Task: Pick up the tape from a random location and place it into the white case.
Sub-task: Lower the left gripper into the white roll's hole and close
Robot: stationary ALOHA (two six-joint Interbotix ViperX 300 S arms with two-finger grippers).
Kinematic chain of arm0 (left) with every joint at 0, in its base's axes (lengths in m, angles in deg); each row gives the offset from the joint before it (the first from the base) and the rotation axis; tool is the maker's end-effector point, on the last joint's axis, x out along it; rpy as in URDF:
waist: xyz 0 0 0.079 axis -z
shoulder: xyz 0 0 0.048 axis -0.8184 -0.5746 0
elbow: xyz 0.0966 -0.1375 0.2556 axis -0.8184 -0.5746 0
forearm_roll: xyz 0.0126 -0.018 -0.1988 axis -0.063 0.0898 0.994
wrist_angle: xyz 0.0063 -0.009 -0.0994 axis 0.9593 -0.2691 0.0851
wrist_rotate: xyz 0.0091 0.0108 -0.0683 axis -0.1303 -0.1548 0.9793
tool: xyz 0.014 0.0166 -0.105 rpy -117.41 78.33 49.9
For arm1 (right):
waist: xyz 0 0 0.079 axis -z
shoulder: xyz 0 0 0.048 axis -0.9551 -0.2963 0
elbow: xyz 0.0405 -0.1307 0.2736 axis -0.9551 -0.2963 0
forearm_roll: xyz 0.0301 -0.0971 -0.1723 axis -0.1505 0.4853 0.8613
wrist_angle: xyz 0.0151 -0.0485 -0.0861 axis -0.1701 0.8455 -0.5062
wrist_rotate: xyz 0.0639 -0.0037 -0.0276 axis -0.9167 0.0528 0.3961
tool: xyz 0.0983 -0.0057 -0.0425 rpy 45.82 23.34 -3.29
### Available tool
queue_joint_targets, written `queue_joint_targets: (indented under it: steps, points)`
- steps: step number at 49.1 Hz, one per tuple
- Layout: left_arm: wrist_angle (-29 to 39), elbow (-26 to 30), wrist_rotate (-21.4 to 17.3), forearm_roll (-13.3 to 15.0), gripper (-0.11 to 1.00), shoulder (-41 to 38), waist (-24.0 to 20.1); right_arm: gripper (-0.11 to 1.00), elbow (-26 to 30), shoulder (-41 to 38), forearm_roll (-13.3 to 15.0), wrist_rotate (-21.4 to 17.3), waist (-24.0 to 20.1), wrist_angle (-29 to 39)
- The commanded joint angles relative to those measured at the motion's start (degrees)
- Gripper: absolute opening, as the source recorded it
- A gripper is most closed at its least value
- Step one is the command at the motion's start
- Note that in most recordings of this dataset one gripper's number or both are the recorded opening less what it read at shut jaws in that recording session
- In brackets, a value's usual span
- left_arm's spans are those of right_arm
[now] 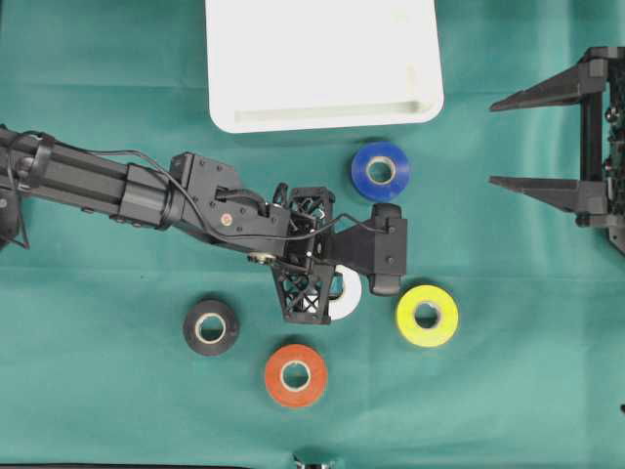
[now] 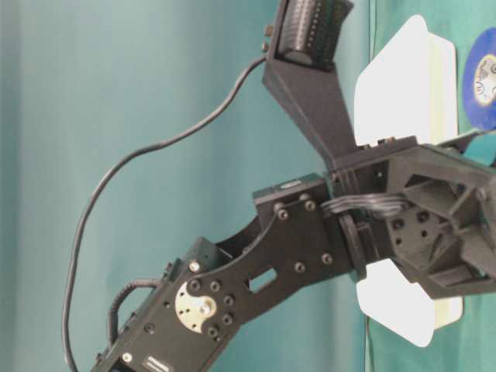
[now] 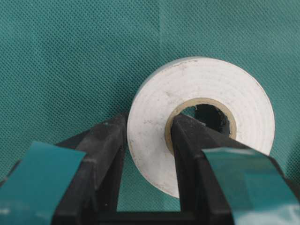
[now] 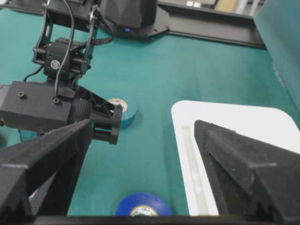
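My left gripper (image 3: 149, 140) pinching the white tape (image 3: 201, 122) wall, one finger inside the core, roll flat on green cloth (image 1: 107, 391), white case (image 1: 322, 63) well apart, right gripper (image 1: 532, 142) fingers spread.

A green woven cloth covers the tabletop (image 1: 527, 391) edge to edge in the overhead view; its fine mesh weave shows plainly in the left wrist view. Light falls evenly, with only soft, short shadows on the cloth. In the right wrist view a black frame rail (image 4: 211, 28) runs along the far edge of the tabletop from 11 to 2 o'clock, and a teal panel (image 4: 281, 37) stands at 2 o'clock. In the table-level view a plain teal backdrop (image 2: 116, 116) fills the left half.
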Motion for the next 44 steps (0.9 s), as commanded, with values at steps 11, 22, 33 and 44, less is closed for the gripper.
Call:
queue_joint_targets:
  steps: [11,22,33,44]
  points:
    - [-0.2,1.1,0.3,-0.1,0.24,1.3,0.1,0.90,1.2,-0.2,0.1,0.1,0.0,-0.1]
    - [1.8,2.1,0.6,-0.1,0.24,3.8,0.2,0.90,1.2,-0.3,0.1,0.1,0.0,0.5]
    - [6.4,3.7,0.6,-0.1,0.24,9.0,0.1,0.90,1.2,-0.3,0.1,0.1,0.0,0.8]
    - [11.5,6.4,0.6,-0.2,0.24,13.1,0.1,0.90,1.2,-0.3,0.1,0.1,0.0,1.1]
